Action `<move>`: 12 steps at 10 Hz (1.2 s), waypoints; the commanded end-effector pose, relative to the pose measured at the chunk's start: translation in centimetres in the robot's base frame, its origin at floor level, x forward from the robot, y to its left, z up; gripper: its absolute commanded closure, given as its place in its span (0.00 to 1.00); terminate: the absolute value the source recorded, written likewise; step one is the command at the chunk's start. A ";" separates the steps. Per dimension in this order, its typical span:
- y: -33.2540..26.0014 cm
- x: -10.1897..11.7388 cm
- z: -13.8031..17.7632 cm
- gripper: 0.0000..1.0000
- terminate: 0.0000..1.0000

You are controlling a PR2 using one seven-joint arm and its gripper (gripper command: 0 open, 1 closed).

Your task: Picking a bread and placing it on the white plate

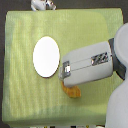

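Observation:
The white plate (46, 57) is a plain oval lying on the green cloth, left of centre. The bread (71, 91) is an orange, bumpy piece; only its lower end shows below the grey arm, to the exterior view's right of the plate and nearer the front edge. My gripper (62, 70) points toward the plate from the exterior view's right, its tip just off the plate's rim and over the bread's upper end. Its fingers are hidden under the grey housing, so their state does not show.
A green cloth (25, 95) covers the table top. A small white and dark object (41, 4) sits at the far edge. The robot's grey arm and body (117, 75) fill the exterior view's right side.

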 end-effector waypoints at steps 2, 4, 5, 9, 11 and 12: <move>0.2 0.5 1.0 1.00 0.00; -0.1 0.2 1.3 1.00 0.00; -0.2 0.0 1.3 1.00 0.00; -0.7 -0.3 1.5 1.00 0.00; -1.1 0.9 3.8 1.00 0.00; -1.0 1.6 4.8 1.00 0.00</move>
